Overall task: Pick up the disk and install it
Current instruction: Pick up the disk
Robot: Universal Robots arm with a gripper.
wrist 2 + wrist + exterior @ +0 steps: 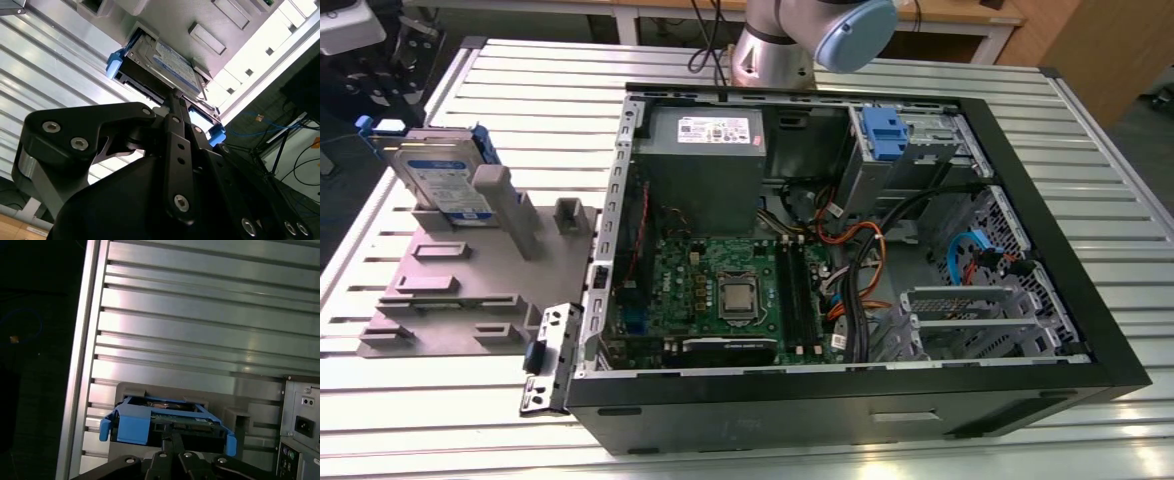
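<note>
The end effector (pixel 173 95) has its two fingers drawn in narrow, tips together with nothing between them, as both wrist views show. It points straight at the disk (pixel 175 62), which lies directly ahead of the fingertips. I cannot tell from these views whether the tips touch its near edge or hang just short of it. The disk stands on edge in a slot of a grey holder (pixel 454 285), with its blue rails (pixel 132 422) along the edges nearest the end effector. In the exterior view it sits upright and free in that holder. Beneath and beyond the holder runs the ribbed metal tabletop (pixel 200 315). Off to one side of the end effector, farther away than the disk, the open computer case (pixel 854 405) lies on its side. Inside it are the circuit board (pixel 720 285), the grey power-supply box (pixel 700 150) and, at the far corner, a metal drive bay (pixel 947 140) with a blue latch (pixel 885 132). The robot arm (pixel 807 40) rises from behind the case. As I judge it, the task has barely begun. The end effector is lined up on the disk, but the disk is neither gripped nor lifted. It is well apart from the bay, so both the picking up and the whole of the installing are left.
</note>
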